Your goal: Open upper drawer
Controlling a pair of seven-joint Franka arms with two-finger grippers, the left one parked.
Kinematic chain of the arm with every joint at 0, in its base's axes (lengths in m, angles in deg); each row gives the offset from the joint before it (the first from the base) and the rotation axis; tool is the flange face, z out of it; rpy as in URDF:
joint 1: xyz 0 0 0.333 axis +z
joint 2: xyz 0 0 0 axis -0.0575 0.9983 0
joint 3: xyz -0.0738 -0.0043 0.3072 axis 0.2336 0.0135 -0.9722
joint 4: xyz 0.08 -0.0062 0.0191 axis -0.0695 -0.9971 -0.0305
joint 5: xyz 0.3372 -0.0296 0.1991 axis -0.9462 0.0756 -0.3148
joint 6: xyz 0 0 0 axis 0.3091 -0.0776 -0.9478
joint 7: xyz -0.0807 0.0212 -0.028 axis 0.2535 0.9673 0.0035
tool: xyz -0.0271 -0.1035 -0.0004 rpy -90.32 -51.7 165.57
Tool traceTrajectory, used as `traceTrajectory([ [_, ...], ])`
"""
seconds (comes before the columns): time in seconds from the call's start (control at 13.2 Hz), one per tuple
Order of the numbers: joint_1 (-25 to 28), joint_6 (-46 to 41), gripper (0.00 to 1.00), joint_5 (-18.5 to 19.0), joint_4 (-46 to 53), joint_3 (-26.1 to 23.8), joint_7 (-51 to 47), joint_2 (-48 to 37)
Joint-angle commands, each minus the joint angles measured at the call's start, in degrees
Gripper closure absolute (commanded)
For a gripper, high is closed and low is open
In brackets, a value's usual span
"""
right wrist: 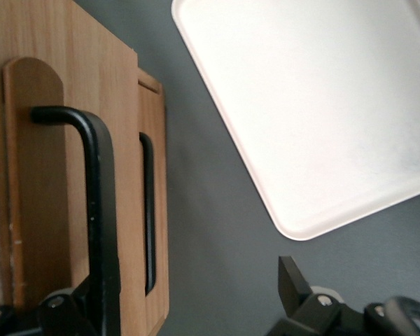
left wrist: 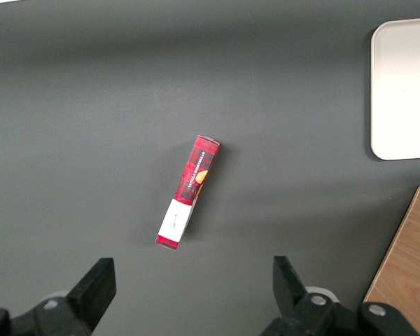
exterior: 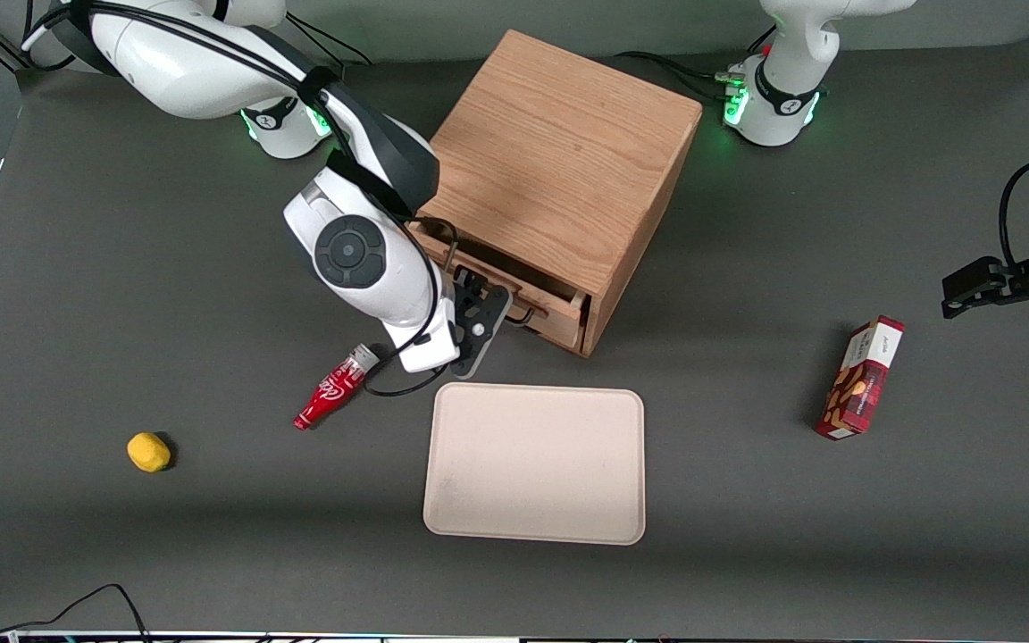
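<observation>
The oak cabinet (exterior: pixel 559 170) stands at the middle of the table. Its upper drawer (exterior: pixel 561 311) has a light wood front and stands a little way out of the cabinet. In the right wrist view the upper drawer's front (right wrist: pixel 38 175) carries its thin black handle (right wrist: pixel 98 210). The lower drawer (right wrist: pixel 157 140) with the same handle shows beside it. My right gripper (exterior: pixel 486 311) is in front of the upper drawer, at the handle. It is open wide (right wrist: pixel 192 290). One finger (right wrist: pixel 91 304) lies against the handle, the other finger (right wrist: pixel 294 283) hangs over the bare table.
A beige tray (exterior: pixel 534 463) lies just in front of the cabinet, nearer the camera. It also shows in the right wrist view (right wrist: pixel 315 105). A small red cola bottle (exterior: pixel 333 389) lies under the arm. A yellow lump (exterior: pixel 148 451) and a red box (exterior: pixel 861 379) lie toward the table's two ends.
</observation>
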Motion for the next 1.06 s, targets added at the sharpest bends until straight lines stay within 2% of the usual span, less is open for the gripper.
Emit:
traceTrajectory([
  [0.0,-0.27,0.0,0.0,1.05,2.77,1.86,3.13,0.38],
  [0.53,-1.06,3.69,0.0,0.97,4.71,8.8,15.09,0.56],
  [0.99,-1.15,7.2,0.0,0.7,8.22,11.97,18.17,2.14],
])
